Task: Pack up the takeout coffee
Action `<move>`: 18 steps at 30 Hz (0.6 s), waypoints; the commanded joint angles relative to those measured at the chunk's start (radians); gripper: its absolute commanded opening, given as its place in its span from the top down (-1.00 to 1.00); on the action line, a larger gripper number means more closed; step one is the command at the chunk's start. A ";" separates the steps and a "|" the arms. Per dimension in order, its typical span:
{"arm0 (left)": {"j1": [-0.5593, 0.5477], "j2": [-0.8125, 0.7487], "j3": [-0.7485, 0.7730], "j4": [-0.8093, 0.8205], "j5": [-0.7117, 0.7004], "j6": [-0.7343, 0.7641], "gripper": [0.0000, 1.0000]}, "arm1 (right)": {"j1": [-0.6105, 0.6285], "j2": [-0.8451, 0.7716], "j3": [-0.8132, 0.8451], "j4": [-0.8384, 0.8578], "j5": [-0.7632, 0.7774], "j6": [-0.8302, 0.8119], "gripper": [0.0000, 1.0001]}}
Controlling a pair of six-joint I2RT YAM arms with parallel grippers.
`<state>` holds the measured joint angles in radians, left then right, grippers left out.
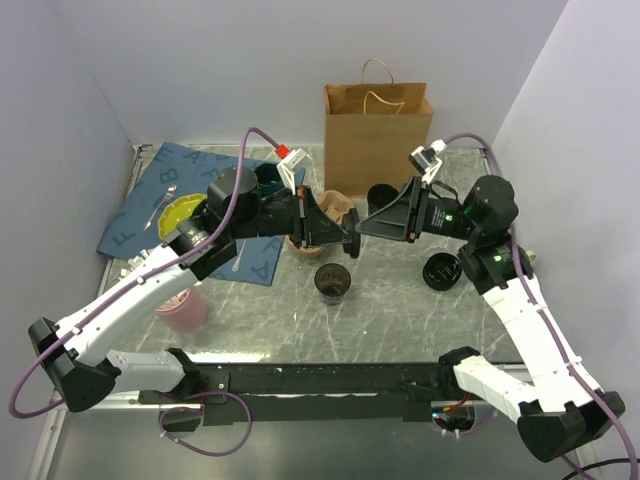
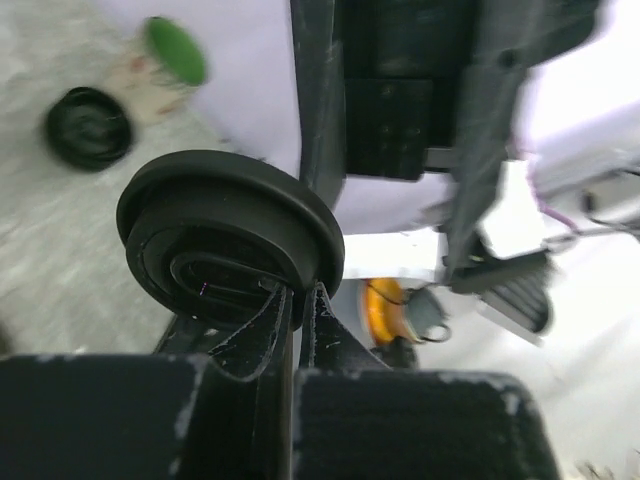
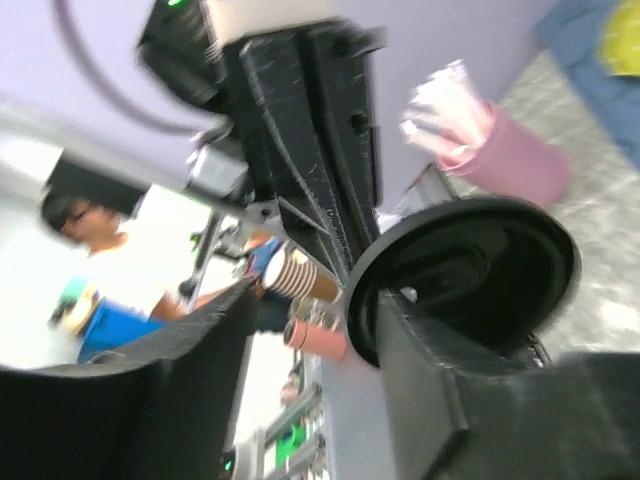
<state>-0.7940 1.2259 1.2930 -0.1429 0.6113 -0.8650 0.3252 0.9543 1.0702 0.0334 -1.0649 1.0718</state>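
Marbled grey tabletop [image 1: 400, 325] beneath; left fingers [image 2: 278, 322] closed tight, pinching the round, ridged, matte black plastic lid [image 2: 230, 225] by its rim; right fingers [image 3: 425, 385] spread loosely around it.

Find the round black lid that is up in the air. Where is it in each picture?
Top external: black lid in the middle of the picture, where the two arms meet.
Left wrist: centre-left, filling much of the view.
Right wrist: right of centre, seen from its other side.
Shared landmark: the left jaws pinching its rim show in all three.
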 commanded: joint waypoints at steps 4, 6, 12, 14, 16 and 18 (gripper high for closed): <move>-0.010 0.076 0.232 -0.551 -0.313 0.195 0.98 | -0.028 -0.028 0.230 -0.709 0.431 -0.407 -0.68; -0.017 0.141 0.296 -0.685 -0.387 0.204 0.98 | -0.029 -0.037 0.244 -0.838 0.553 -0.438 -0.77; -0.119 0.352 0.480 -0.946 -0.608 0.146 0.98 | -0.029 -0.052 0.298 -1.099 0.939 -0.440 -1.00; -0.151 0.429 0.544 -1.004 -0.643 0.130 0.98 | -0.029 -0.057 0.307 -1.135 1.002 -0.443 -1.00; -0.162 0.469 0.574 -1.055 -0.654 0.112 0.98 | -0.029 -0.071 0.306 -1.164 1.025 -0.446 -1.00; -0.172 0.515 0.614 -1.075 -0.663 0.095 0.98 | -0.031 -0.097 0.278 -1.164 1.031 -0.449 -1.00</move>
<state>-0.9443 1.6970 1.8072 -1.0615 0.0452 -0.7273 0.3004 0.9104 1.3293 -1.0367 -0.1703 0.6525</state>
